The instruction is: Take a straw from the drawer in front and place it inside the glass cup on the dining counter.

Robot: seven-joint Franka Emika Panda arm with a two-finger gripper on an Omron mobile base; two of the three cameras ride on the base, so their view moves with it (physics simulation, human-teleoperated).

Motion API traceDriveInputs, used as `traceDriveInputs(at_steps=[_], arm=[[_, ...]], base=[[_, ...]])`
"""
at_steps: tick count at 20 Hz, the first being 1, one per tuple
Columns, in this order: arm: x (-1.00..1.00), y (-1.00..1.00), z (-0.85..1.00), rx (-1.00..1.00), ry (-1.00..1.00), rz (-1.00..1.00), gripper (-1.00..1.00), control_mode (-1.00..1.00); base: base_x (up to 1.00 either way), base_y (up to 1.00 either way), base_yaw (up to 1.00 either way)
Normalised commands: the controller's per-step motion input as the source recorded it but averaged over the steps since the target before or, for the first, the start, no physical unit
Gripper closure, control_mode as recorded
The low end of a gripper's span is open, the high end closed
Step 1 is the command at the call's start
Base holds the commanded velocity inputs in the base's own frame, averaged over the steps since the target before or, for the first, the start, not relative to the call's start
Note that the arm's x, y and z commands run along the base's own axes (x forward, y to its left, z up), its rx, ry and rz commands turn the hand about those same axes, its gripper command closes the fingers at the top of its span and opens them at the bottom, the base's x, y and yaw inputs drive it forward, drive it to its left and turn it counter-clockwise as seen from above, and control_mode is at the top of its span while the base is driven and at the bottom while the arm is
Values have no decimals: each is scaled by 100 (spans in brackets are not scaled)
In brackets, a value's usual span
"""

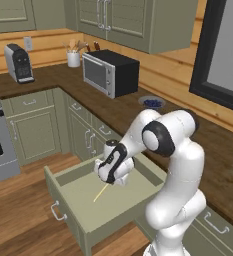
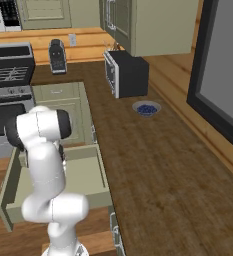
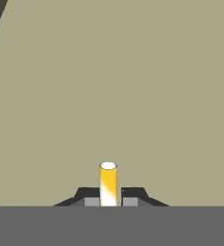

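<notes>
The sage-green drawer [image 1: 83, 212] stands pulled open in front of the base, its flat bottom [image 3: 132, 86] bare. A thin pale-yellow straw [image 1: 100, 192] is held slanted in my gripper. My gripper [image 1: 109, 183] reaches down into the drawer over the straw's upper end. In the hand view the two dark fingertips are shut on the straw [image 3: 108, 185], whose yellow end sticks up between them. In the right base view my arm hides the hand, and the drawer [image 2: 100, 172] shows behind it. The glass cup and the dining counter are out of view.
A dark wood worktop [image 1: 138, 115] over green cabinets runs along the right, carrying a microwave [image 1: 110, 72], a bowl of blueberries [image 1: 152, 103], a utensil holder [image 1: 73, 57] and a coffee machine [image 1: 19, 63]. A stove [image 2: 8, 80] stands at the left.
</notes>
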Motion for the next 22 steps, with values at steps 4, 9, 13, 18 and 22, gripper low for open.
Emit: traceDriveInputs(at_steps=[4, 9, 13, 18, 22], arm=[[-9, -32, 100, 0, -4, 0, 100, -100], [0, -18, 100, 1, 0, 2, 100, -100], [0, -6, 100, 0, 0, 9, 100, -100], [0, -1, 100, -2, -8, 19, 100, -100], [-6, -6, 100, -8, -14, 25, 100, -100]], base=[[0, 0, 0], [0, 0, 0], [0, 0, 0], [0, 0, 0], [0, 0, 0]])
